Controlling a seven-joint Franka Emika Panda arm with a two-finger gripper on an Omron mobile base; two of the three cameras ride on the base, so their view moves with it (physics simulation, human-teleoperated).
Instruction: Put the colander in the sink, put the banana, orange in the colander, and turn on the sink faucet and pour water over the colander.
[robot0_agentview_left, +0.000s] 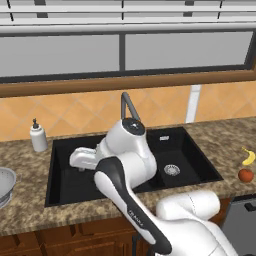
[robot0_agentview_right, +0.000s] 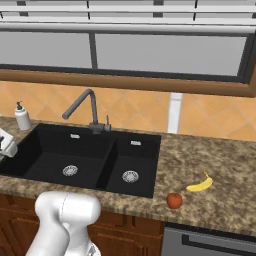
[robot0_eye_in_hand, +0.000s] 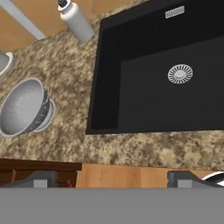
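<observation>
Hand view, from left to right: the colander (robot0_eye_in_hand: 24, 107) sits on the speckled bench (robot0_eye_in_hand: 70, 65), well left of the sink (robot0_eye_in_hand: 144, 87), its perforated bowl facing up and its flat rim fully exposed. The white soap dispenser (robot0_eye_in_hand: 76, 19) stands beyond it near the basin's corner. The end effector (robot0_eye_in_hand: 111, 180) hangs above the bench's front edge with its fingertips (robot0_eye_in_hand: 41, 178) spread wide and nothing between them.

As thin stamped metal, the colander should be light and rigid, but smooth enough to slip. I judge the rim, or a side handle, the best place to pinch.

In the left base view the banana (robot0_agentview_left: 248, 156) and the orange (robot0_agentview_left: 245, 175) lie close together on the bench right of the sink. Both probably need a gentle grip: the banana is soft, and the orange could roll.
</observation>
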